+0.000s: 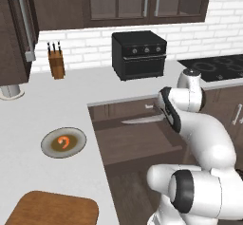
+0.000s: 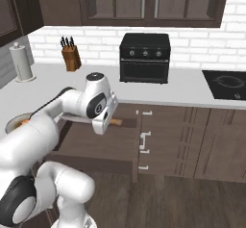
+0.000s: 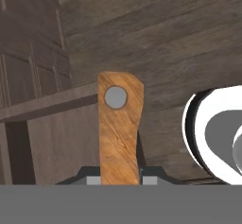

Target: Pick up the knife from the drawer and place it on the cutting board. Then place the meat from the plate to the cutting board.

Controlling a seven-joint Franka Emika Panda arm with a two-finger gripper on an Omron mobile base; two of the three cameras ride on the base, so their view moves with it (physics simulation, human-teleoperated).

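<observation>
Gripping the knife [image 3: 119,133] by its wooden handle, the gripper [image 3: 121,176] is closed on it over the open drawer [image 1: 137,145]; blade points toward the counter [image 1: 42,110].

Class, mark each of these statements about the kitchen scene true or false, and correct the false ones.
1. The meat lies on the plate. True.
2. The cutting board holds the knife. False: the board is bare; the knife is over the open drawer.
3. The gripper has its jaws closed on the knife's wooden handle. True.
4. The drawer is shut. False: it is pulled out.
5. The knife block stands on the counter by the wall. True.
</observation>
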